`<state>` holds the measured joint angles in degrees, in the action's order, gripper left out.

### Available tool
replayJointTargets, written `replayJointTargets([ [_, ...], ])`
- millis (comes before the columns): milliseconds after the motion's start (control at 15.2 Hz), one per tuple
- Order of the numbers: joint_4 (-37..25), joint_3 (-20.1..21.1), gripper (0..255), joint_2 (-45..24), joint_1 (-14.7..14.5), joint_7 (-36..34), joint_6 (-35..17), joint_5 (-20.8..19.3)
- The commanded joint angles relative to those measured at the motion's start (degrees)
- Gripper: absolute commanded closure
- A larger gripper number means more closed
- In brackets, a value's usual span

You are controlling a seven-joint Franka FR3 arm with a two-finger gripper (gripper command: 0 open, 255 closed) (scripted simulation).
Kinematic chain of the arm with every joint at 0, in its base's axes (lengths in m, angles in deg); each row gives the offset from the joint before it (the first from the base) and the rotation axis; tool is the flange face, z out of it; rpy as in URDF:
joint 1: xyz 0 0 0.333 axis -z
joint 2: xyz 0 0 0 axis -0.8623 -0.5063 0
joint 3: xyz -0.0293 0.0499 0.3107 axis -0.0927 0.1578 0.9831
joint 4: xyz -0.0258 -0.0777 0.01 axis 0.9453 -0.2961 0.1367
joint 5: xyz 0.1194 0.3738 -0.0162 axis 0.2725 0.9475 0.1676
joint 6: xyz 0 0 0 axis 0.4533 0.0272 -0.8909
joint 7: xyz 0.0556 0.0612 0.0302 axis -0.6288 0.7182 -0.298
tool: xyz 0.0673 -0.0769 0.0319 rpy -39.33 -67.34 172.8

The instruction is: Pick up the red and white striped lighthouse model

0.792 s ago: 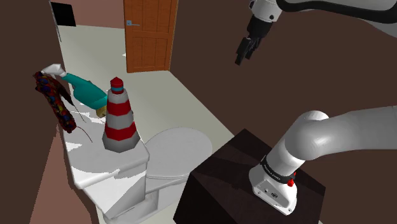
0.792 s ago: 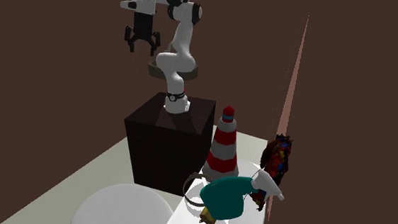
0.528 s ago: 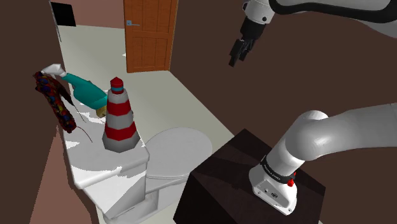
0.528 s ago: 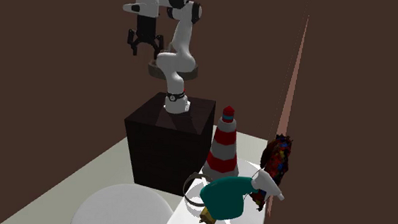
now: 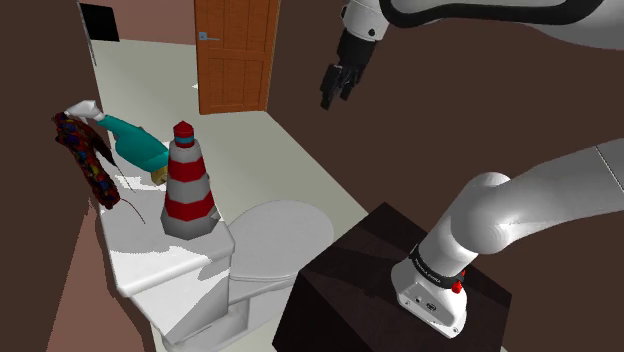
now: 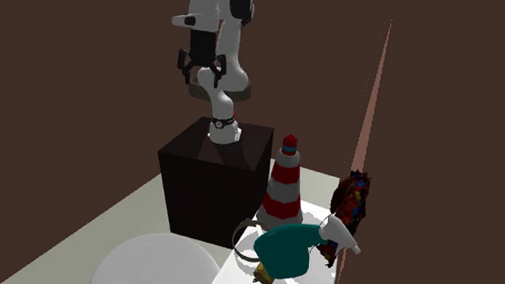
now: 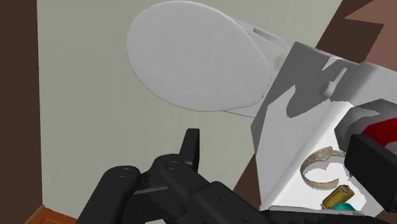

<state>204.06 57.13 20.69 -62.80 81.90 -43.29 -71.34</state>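
Lower left, lighthouse [image 5: 187, 185]: stood upright, well below the tool [image 5: 333, 95].
Tool: upper centre, held spread, empty.

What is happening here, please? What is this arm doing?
A white robot arm is about to pick up the red and white striped lighthouse. The lighthouse stands upright on the white toilet tank lid, beside a teal spray bottle. The hand hangs high in the air, well apart from the lighthouse, open and holding nothing. The grasp has not yet begun.
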Motion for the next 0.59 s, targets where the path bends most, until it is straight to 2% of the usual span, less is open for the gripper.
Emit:
replayJointTargets([
  [0, -1.3, 1.7, 0, -2.7, -0.8, -1.9, -1.6, 0.9],
  [528, -9.2, 7.8, 0, -15.1, -3.1, -8.7, -7.0, 2.2],
])
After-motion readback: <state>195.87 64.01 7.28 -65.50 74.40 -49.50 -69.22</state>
